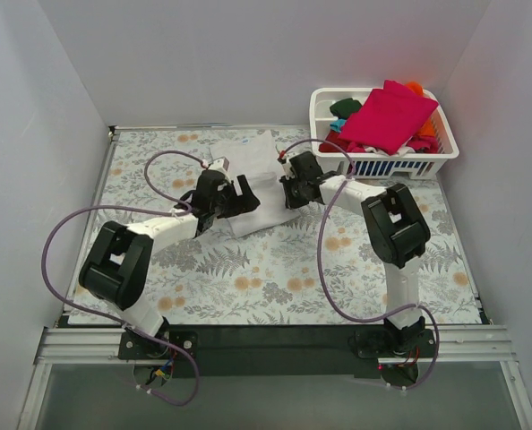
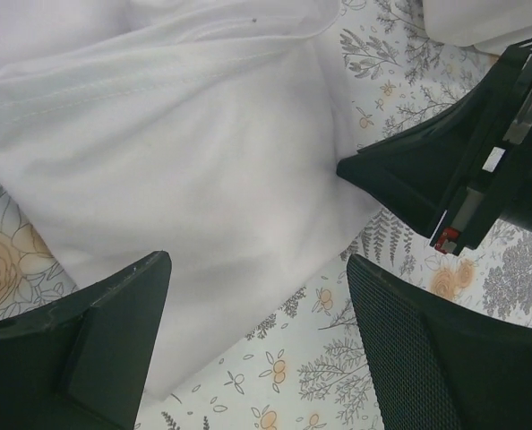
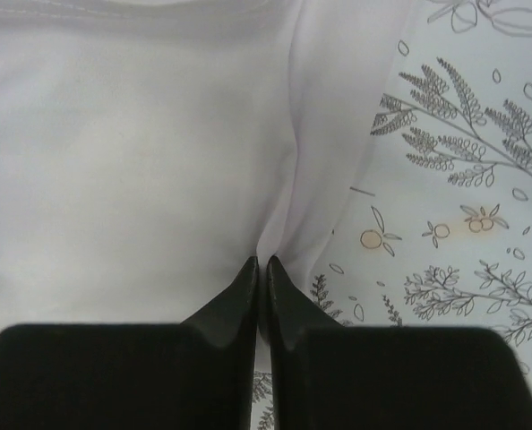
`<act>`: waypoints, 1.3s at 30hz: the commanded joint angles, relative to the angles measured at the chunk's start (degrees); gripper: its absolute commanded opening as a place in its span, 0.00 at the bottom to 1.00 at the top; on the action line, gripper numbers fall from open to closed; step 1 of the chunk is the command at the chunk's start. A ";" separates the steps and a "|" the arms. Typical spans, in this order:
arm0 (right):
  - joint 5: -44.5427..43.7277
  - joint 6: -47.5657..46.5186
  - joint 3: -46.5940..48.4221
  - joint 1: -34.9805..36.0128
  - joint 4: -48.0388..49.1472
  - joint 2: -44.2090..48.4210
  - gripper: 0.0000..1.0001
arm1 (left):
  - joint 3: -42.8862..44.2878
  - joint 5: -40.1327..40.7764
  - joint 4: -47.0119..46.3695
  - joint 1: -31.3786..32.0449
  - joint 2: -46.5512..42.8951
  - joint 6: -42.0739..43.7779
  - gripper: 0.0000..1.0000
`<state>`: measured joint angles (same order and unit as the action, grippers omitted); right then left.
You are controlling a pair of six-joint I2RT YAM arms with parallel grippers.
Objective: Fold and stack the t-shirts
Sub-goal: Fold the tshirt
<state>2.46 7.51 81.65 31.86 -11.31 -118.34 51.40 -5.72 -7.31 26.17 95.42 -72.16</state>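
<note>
The large white t-shirt (image 1: 248, 170) lies partly folded on the floral tablecloth at mid table. My left gripper (image 1: 240, 199) is open, low over the shirt's near edge; in the left wrist view the shirt (image 2: 176, 161) lies between and beyond its spread fingers (image 2: 96, 349). My right gripper (image 1: 289, 190) is shut on the shirt's right edge; in the right wrist view its fingertips (image 3: 248, 278) pinch a crease of the white fabric (image 3: 132, 152). A magenta t-shirt (image 1: 387, 116) tops other coloured shirts in the basket.
The white slatted basket (image 1: 387, 166) stands at the back right, with orange (image 1: 416, 88), dark green (image 1: 345, 107) and red (image 1: 423, 143) cloth showing. White walls enclose the table on three sides. The right gripper's body (image 2: 463, 179) shows in the left wrist view.
</note>
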 commanded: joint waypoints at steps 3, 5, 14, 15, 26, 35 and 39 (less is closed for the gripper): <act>-0.79 3.64 -8.23 -0.04 1.63 5.75 0.01 | -2.79 4.65 1.42 -0.07 -7.26 1.50 0.74; -0.35 4.79 -11.06 -0.04 2.78 8.03 0.01 | -3.32 5.01 1.68 -0.33 -8.22 1.32 0.74; 2.02 7.78 -25.99 2.15 4.89 17.88 0.01 | -8.14 7.12 4.50 -0.42 -14.98 0.44 0.75; 1.94 8.13 -27.23 2.51 4.89 19.71 0.01 | -8.85 7.30 5.02 -0.42 -15.78 0.27 0.75; 0.45 15.43 -42.44 13.31 3.84 30.27 0.06 | -19.92 5.80 4.59 -0.42 -23.78 -0.09 0.75; -10.10 13.86 -38.24 13.06 1.03 39.16 0.53 | -19.32 3.70 0.64 -1.39 -17.99 2.02 0.72; -10.63 11.66 -33.32 12.27 1.11 33.64 0.53 | -18.26 1.50 -1.65 -2.35 -14.91 1.85 0.70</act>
<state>-5.37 21.28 43.77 44.73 -10.17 -81.95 30.94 -2.24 -6.22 24.62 79.44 -71.24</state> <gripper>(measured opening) 0.530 0.701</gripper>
